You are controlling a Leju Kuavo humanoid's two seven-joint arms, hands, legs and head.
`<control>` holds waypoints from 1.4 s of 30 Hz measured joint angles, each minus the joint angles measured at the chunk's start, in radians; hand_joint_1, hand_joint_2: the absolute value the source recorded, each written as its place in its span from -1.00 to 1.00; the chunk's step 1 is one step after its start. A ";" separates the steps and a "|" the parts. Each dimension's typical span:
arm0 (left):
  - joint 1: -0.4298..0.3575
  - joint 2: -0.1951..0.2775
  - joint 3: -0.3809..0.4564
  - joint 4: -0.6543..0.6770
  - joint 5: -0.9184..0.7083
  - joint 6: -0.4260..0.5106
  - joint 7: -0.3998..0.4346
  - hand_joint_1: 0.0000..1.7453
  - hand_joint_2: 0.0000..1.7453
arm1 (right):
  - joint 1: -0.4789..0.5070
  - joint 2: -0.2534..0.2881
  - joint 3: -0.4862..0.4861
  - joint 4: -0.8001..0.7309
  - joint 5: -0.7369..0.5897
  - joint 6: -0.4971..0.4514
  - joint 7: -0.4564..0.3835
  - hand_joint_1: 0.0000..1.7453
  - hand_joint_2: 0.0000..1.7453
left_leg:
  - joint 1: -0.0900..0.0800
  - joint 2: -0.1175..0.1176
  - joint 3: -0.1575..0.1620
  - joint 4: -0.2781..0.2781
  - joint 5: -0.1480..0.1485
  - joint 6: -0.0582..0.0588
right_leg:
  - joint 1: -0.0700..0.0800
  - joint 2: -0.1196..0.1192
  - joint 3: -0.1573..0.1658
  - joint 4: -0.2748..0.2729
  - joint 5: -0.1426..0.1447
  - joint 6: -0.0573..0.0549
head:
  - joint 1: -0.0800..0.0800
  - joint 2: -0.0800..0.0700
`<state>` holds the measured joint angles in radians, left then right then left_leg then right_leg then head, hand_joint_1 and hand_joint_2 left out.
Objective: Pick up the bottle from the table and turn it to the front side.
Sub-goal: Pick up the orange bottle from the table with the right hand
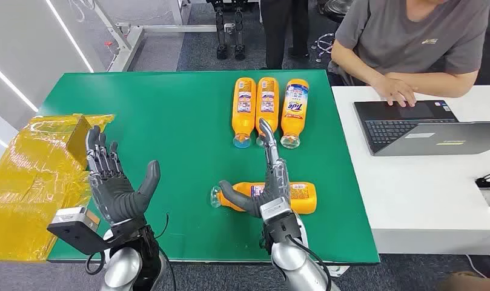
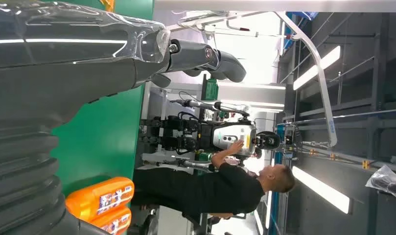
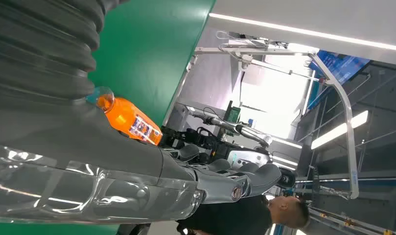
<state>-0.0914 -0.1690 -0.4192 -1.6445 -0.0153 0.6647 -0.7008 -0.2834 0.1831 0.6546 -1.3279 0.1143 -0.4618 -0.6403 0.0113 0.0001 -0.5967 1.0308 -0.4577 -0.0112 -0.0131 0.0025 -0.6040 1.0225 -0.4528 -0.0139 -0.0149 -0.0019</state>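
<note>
Now over the lying bottle [image 1: 266, 197]: right hand [image 1: 268, 182] spread, thumb at its neck, nothing clasped yet. Close around the midsection, lift level, roll label forward. At 9 o'clock, left hand [image 1: 112, 185] empty, fingers apart. At 12 o'clock, three more bottles [image 1: 268, 109].

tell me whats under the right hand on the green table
An orange bottle lies on its side under the right hand, cap end toward the left. The hand covers its middle, so part of the label is hidden. Whether the fingers touch it is unclear.
</note>
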 joint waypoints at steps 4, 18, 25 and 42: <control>-0.001 0.000 0.000 0.002 0.000 -0.007 0.000 -1.00 1.00 | -0.011 -0.003 0.001 0.006 0.052 0.018 0.042 -1.00 1.00 | 0.000 0.000 0.000 0.000 0.000 0.000 | 0.000 0.000 0.000 0.000 0.000 0.000 | 0.000 0.000; -0.004 -0.014 0.001 0.019 -0.032 -0.104 0.000 -1.00 1.00 | -0.176 -0.083 0.034 0.065 0.568 0.376 0.387 -1.00 1.00 | 0.000 0.000 0.000 0.000 0.000 0.000 | 0.000 0.000 0.000 0.000 0.000 0.000 | 0.000 0.000; 0.001 -0.017 0.010 0.021 -0.031 -0.111 0.000 -1.00 1.00 | -0.388 -0.115 0.110 0.268 0.665 0.601 0.397 -1.00 1.00 | 0.000 0.000 0.000 0.001 0.001 0.001 | 0.000 0.000 0.000 0.000 0.001 0.000 | 0.000 0.000; -0.018 -0.030 0.022 0.050 0.063 -0.192 0.000 -1.00 1.00 | -0.640 -0.187 0.288 0.583 0.623 0.840 0.414 -1.00 1.00 | 0.000 -0.001 0.000 0.002 0.001 0.001 | 0.000 -0.001 0.000 0.000 0.001 0.001 | 0.000 0.000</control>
<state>-0.1093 -0.1988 -0.3972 -1.5949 0.0477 0.4723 -0.7008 -0.9235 -0.0040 0.9429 -0.7447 0.7369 0.3784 -0.2258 0.0112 -0.0007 -0.5969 1.0327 -0.4563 -0.0098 -0.0132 0.0020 -0.6037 1.0224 -0.4513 -0.0134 -0.0146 -0.0019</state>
